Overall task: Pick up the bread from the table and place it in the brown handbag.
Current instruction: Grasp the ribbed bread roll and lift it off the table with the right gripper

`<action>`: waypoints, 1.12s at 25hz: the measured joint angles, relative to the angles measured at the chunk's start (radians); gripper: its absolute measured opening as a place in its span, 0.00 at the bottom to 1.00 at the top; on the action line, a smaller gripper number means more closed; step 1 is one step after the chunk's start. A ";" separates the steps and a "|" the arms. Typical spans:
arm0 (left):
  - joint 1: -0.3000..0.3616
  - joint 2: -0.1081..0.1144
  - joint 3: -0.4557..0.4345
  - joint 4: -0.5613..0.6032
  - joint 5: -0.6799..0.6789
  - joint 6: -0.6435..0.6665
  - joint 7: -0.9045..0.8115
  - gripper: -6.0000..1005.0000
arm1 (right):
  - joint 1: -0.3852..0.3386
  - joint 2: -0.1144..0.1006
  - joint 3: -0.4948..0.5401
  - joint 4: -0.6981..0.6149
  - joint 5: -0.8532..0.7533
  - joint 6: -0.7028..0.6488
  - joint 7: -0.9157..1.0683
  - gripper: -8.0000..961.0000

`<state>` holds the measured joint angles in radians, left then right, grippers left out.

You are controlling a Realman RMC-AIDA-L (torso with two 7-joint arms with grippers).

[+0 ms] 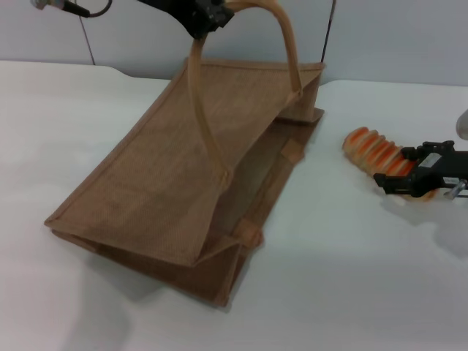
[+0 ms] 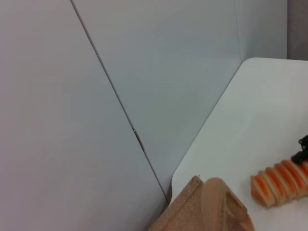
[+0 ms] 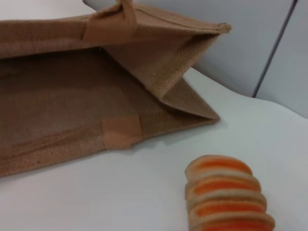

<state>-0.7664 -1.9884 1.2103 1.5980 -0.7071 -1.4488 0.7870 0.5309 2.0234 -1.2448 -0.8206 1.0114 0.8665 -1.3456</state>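
The brown handbag (image 1: 161,183) lies on the white table (image 1: 329,292), its mouth facing right. My left gripper (image 1: 199,20) at the top is shut on one tan handle (image 1: 201,110) and holds the bag's upper side raised, so the mouth gapes. The striped bread (image 1: 369,146) lies on the table to the right of the bag. My right gripper (image 1: 409,170) is shut on the bread's near end, one finger on each side. The bread also shows in the left wrist view (image 2: 279,185) and the right wrist view (image 3: 226,192), where the bag's open inside (image 3: 57,96) lies just beyond it.
A grey panelled wall (image 1: 409,36) stands behind the table's far edge. The second handle (image 1: 289,51) lies at the bag's lower side. Bare tabletop lies between bread and bag mouth and along the front.
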 joint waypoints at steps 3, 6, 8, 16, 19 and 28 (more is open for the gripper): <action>0.002 0.000 0.000 -0.002 0.000 -0.002 0.000 0.12 | 0.000 0.000 0.001 -0.017 -0.002 0.001 0.008 0.82; 0.004 0.000 0.000 -0.009 0.000 -0.003 0.000 0.12 | -0.005 0.000 -0.001 -0.050 -0.002 0.007 0.020 0.82; 0.004 0.000 0.000 -0.010 0.000 -0.003 0.001 0.12 | -0.010 0.001 -0.005 -0.066 -0.003 0.007 0.027 0.82; -0.001 -0.002 0.000 -0.010 0.002 -0.003 0.001 0.12 | -0.001 0.005 -0.008 -0.058 -0.100 -0.002 0.073 0.82; -0.005 -0.002 0.001 -0.009 0.010 -0.003 0.000 0.12 | 0.002 0.003 -0.009 -0.050 -0.104 -0.002 0.077 0.82; -0.007 -0.007 0.003 -0.011 0.023 -0.004 0.001 0.12 | 0.035 0.000 -0.001 -0.002 -0.129 0.000 0.084 0.82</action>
<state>-0.7735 -1.9955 1.2135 1.5867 -0.6844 -1.4527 0.7876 0.5660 2.0235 -1.2457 -0.8227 0.8826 0.8668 -1.2611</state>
